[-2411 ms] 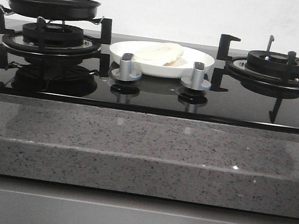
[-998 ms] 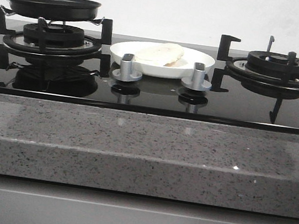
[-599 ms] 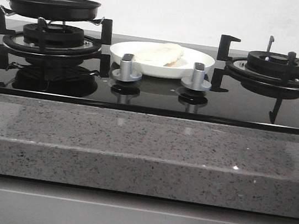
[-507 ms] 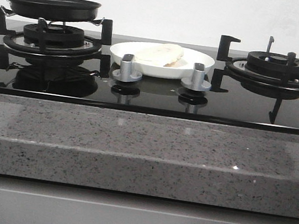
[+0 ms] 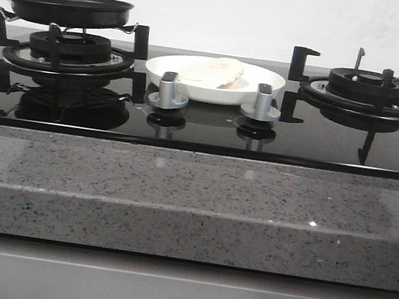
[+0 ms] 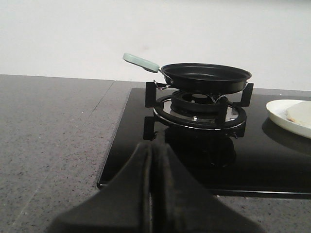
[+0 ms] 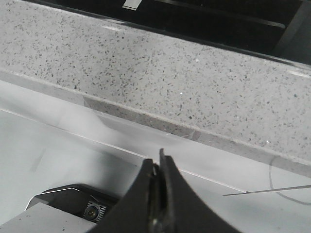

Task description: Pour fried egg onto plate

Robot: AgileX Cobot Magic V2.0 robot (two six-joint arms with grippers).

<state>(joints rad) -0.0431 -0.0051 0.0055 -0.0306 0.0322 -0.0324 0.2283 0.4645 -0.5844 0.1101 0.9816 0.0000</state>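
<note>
Matte black, wedge-shaped fingers on the left gripper, broad at the base, tapering to rounded tips, a thin seam between. Same black tapered fingers on the right gripper; beneath, a dark housing with what looks like a small round screw.

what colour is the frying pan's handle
Pale mint green; the handle of the black frying pan shows best in the left wrist view.

Cream fried egg, white plate, blk pan.
</note>
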